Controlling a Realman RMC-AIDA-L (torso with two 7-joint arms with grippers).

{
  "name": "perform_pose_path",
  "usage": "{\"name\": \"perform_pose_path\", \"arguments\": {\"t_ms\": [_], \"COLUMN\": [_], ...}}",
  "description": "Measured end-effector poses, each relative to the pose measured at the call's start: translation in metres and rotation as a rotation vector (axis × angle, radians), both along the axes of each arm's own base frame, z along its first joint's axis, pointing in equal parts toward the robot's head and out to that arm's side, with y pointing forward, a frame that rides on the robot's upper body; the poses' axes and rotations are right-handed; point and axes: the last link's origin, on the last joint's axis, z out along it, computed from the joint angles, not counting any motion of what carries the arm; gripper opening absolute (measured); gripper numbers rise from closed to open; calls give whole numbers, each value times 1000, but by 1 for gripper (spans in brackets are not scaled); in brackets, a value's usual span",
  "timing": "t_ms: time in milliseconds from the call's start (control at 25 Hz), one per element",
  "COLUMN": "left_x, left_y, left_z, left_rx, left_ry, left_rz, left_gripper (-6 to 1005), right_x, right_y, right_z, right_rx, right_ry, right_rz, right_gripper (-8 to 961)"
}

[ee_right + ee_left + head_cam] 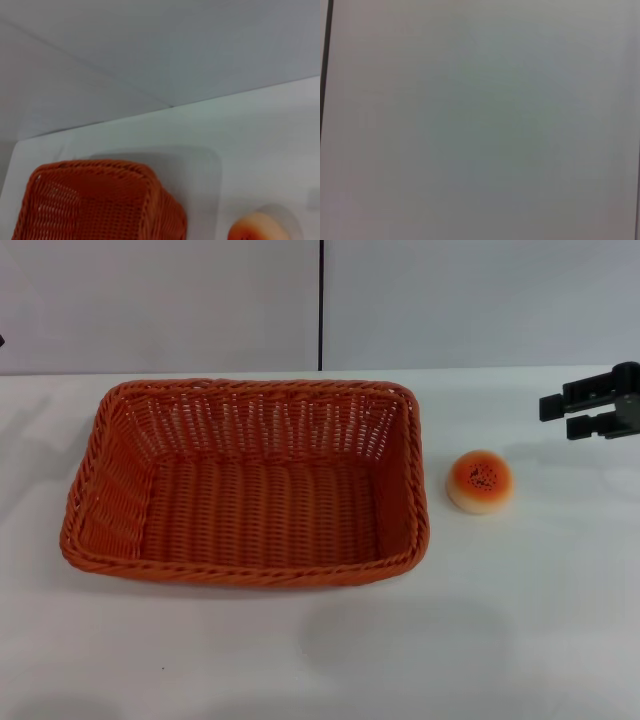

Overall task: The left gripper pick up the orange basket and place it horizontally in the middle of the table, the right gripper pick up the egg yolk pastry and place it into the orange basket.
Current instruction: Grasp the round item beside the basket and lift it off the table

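Observation:
The orange basket (245,483) lies flat and empty in the middle of the white table (320,650), long side across; its corner also shows in the right wrist view (100,205). The egg yolk pastry (480,481) sits on the table just right of the basket, glazed top up, and peeks into the right wrist view (257,228). My right gripper (556,417) hovers at the far right edge, behind and to the right of the pastry, fingers apart with nothing between them. The left gripper is out of view; the left wrist view shows only a blank grey surface.
A grey wall with a dark vertical seam (321,305) stands behind the table. Bare tabletop stretches in front of the basket and around the pastry.

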Motion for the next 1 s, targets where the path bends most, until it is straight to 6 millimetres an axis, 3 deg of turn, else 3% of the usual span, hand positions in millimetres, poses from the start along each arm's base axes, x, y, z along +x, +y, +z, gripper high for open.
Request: {"name": "perform_pose_path", "arguments": {"t_ms": [240, 400, 640, 1000], "left_x": [1, 1, -3, -10], "left_y": [1, 4, 4, 1], "left_z": [-1, -6, -9, -15], "left_rx": [10, 4, 16, 10], "left_ry": [17, 12, 26, 6], "left_rz": [-12, -11, -6, 21], "left_gripper": [745, 745, 745, 745], "right_x": [22, 20, 21, 32], "right_y": [1, 0, 1, 1], "right_z": [-30, -42, -58, -64], "right_rx": [-25, -45, -51, -34], "right_ry": [22, 32, 7, -24], "right_rz": [-54, -45, -54, -89], "right_gripper": [603, 600, 595, 589]}}
